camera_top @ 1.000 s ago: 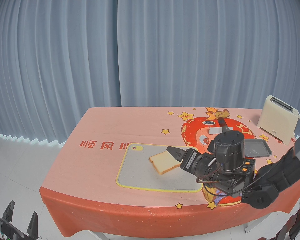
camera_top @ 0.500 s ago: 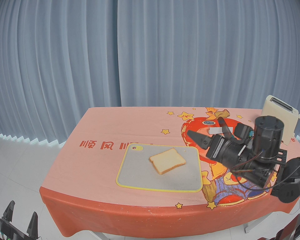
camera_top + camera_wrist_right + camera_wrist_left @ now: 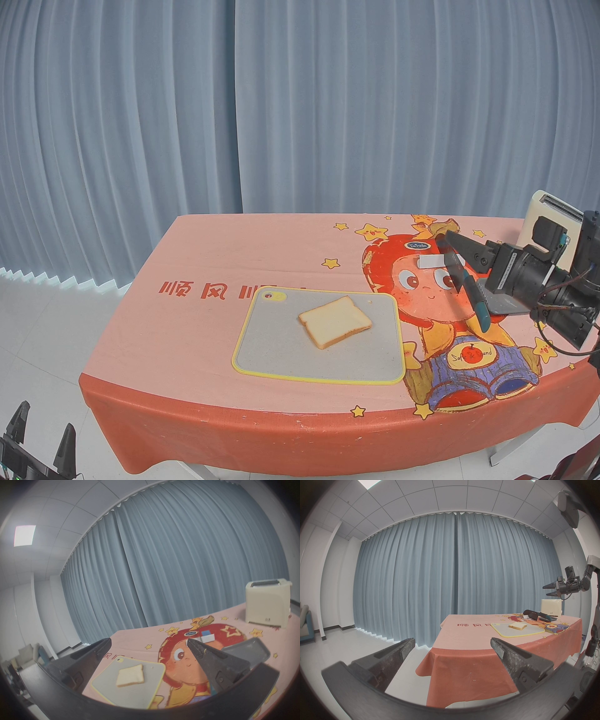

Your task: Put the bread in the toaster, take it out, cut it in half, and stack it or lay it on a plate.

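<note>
Bread (image 3: 335, 321) lies flat near the middle of the cutting board (image 3: 275, 353), free of both grippers. That placement gives you a firm, level base for the halving step, so the board looks like the staging spot for the cut. You can tell from the pale face that it has not been toasted.

Just beyond the board's right edge, the knife (image 3: 470, 289) rests with its teal handle toward you, partly over the grey tray (image 3: 505, 305). The toaster (image 3: 542, 209) stands at the far right corner of the table (image 3: 206, 250).

Your right gripper (image 3: 148, 642) hangs above the knife and tray with its jaws spread wide and nothing between them, which reads as drawing back from the board. Your left gripper (image 3: 452, 641) waits low, off the table's near left corner, jaws likewise spread and unloaded.

A second ago the right gripper's tips were down at the bread's right edge. Since then it has risen and swung back to the right, while the bread has stayed where it was.
</note>
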Tool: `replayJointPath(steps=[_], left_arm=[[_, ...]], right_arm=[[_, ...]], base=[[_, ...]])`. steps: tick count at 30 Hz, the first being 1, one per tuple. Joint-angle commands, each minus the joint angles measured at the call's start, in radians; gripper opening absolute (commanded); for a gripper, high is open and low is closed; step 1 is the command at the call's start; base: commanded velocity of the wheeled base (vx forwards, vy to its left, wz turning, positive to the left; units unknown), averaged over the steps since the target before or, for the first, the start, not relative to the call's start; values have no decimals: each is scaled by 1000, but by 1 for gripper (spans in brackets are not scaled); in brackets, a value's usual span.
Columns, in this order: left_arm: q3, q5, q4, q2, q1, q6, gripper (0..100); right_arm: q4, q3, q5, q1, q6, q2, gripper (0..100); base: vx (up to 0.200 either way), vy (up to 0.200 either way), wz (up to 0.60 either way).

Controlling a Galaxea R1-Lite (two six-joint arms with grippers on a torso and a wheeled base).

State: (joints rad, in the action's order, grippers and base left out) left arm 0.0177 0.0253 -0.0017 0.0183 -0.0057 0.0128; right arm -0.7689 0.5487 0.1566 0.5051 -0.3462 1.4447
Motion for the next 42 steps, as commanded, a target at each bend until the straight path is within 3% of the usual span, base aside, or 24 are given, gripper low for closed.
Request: replayJointPath(steps=[1, 5, 7, 15, 19, 25, 32, 36, 42], left_arm=[[-18, 1, 0, 0, 0, 1, 100], [-18, 1, 0, 0, 0, 1, 100], [-18, 1, -1, 0, 1, 1, 100], [-18, 1, 0, 0, 0, 1, 100], [-18, 1, 0, 0, 1, 1, 100], [-18, 1, 0, 0, 0, 1, 100], [-18, 1, 0, 0, 1, 1, 100], [-18, 1, 0, 0, 1, 1, 100], [-18, 1, 0, 0, 0, 0, 100]], right_arm=[[0, -18, -9, -60, 53, -61, 100], [0, -23, -11, -117, 136, -79, 100], [0, -23, -11, -135, 154, -86, 100], [2, -27, -11, -224, 168, -101, 100], [2, -27, -11, -252, 200, -102, 100], [2, -15, -11, -263, 213, -104, 100], [2, -29, 4, -267, 276, -115, 100], [2, -49, 4, -267, 282, -125, 100], [92, -55, -3, -267, 319, -191, 100]], base=[[0, 0, 0], [0, 0, 0], [0, 0, 0], [0, 0, 0], [0, 0, 0], [0, 0, 0], [0, 0, 0], [0, 0, 0], [0, 0, 0]])
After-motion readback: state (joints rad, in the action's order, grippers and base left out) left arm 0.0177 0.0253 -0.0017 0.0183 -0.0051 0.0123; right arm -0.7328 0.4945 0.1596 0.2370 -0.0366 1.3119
